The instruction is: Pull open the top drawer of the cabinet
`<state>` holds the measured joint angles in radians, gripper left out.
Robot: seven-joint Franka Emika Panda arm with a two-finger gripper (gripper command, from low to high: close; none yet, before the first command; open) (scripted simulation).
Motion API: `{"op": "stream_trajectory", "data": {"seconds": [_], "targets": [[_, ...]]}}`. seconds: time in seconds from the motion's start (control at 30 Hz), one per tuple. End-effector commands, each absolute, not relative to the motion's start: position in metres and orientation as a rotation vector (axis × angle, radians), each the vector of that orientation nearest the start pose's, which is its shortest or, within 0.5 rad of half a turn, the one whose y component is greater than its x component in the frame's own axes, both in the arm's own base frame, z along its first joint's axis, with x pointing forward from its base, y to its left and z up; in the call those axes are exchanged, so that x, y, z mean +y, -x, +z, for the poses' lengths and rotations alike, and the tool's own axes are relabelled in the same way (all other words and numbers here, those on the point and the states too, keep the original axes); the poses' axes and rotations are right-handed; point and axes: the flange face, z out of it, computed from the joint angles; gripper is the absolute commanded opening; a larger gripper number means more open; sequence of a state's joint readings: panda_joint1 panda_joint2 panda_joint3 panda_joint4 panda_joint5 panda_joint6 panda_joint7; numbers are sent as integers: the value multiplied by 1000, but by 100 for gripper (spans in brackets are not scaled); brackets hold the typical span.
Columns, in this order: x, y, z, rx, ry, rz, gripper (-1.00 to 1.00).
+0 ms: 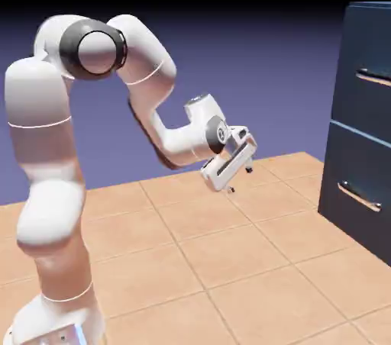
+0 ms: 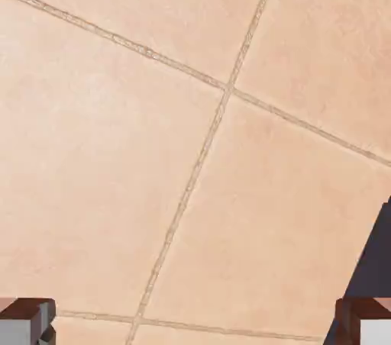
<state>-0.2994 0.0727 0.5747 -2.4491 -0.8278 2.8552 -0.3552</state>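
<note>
Arm folded: elbow high, forearm dropping down and toward the cabinet (image 1: 365, 118), wrist bent so the gripper (image 1: 239, 179) hangs tilted above the tiled floor (image 1: 229, 259), pointing down at it. Well apart from the cabinet, touching nothing. Jaws spread wide: fingertips (image 2: 27, 322) sit at opposite bottom corners of the hand view, only bare tile and grout lines between them. Nothing held. Dark navy sliver at the hand view's lower right edge, likely the cabinet base. Top drawer (image 1: 370, 69) at the exterior view's right edge, up high, front flush and closed, bar handle (image 1: 374, 77) partly cut off by the frame. Lower drawer (image 1: 359, 183) beneath it, also closed.
</note>
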Motion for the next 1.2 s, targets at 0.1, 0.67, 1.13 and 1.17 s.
{"op": "stream_trajectory", "data": {"seconds": [0.1, 0.67, 1.13, 1.17], "targets": [[199, -473, 283, -2591, 2293, -477, 0], [288, -493, 276, -3565, 467, -524, 0], [290, -553, 362, -3896, -884, -571, 0], [285, -559, 370, -3918, -967, -549, 0]]}}
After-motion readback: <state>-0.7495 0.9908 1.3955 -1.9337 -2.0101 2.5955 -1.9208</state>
